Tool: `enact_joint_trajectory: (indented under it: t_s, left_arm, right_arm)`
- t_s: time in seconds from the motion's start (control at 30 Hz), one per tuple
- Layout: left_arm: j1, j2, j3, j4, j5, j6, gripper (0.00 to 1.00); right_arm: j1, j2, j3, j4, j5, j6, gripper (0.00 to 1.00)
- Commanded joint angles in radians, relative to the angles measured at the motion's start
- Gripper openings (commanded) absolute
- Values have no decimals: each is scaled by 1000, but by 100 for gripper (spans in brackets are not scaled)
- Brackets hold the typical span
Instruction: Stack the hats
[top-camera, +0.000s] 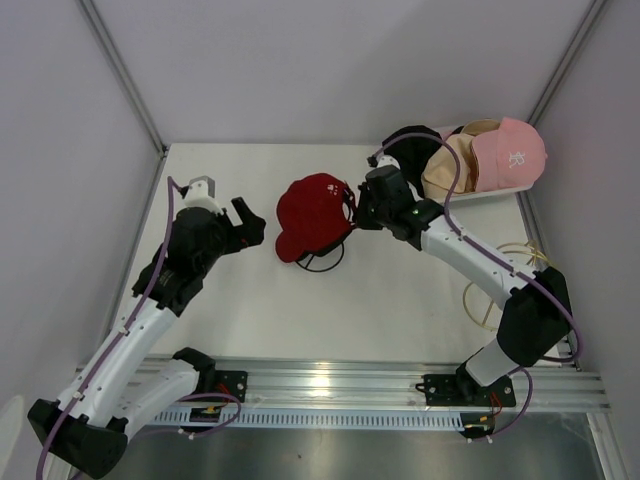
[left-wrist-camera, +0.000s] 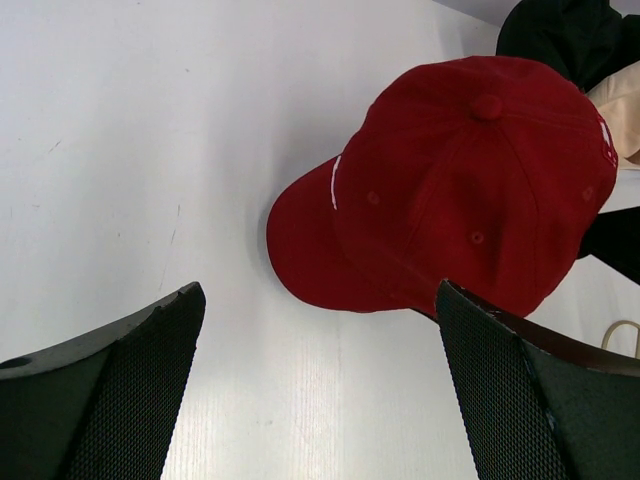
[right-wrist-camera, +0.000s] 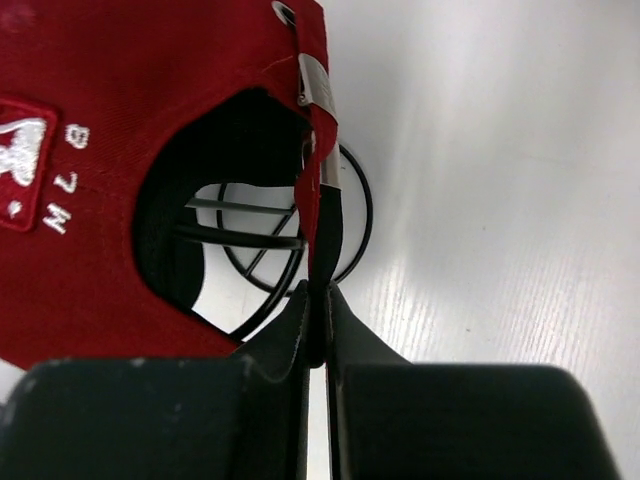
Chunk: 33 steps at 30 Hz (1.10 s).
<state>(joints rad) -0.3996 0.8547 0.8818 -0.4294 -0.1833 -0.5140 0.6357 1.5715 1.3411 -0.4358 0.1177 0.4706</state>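
Observation:
A red baseball cap (top-camera: 310, 212) (left-wrist-camera: 470, 180) (right-wrist-camera: 90, 200) rests on a black wire stand (top-camera: 322, 262) (right-wrist-camera: 345, 215) mid-table. My right gripper (top-camera: 357, 212) (right-wrist-camera: 318, 300) is shut on the cap's back strap (right-wrist-camera: 318, 190), pinched between its fingertips at the cap's right side. Left of the cap's brim, my left gripper (top-camera: 250, 222) (left-wrist-camera: 318, 300) hangs wide open and holds nothing. A black hat (top-camera: 410, 148) (left-wrist-camera: 560, 35), a tan hat (top-camera: 455, 160) (left-wrist-camera: 620, 110) and a pink cap (top-camera: 512, 150) lie together at the back right.
The three back hats sit in a white basket (top-camera: 500, 192). A gold wire stand (top-camera: 505, 270) (left-wrist-camera: 625, 335) is on the table at the right, beside my right arm. Walls enclose the table on three sides.

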Motion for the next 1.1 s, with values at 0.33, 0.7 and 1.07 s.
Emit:
enact_joint_trajectory:
  t_s: [0.33, 0.7, 1.07]
  left_arm:
    - [7, 1, 13, 14, 7, 2, 99]
    - [7, -13, 13, -2, -13, 8, 100]
    - [7, -14, 9, -8, -15, 12, 100]
  right_arm:
    - [-68, -45, -212, 147, 34, 111, 0]
    - [-71, 16, -247, 198, -27, 131, 0]
    - [-87, -41, -246, 175, -58, 122, 15]
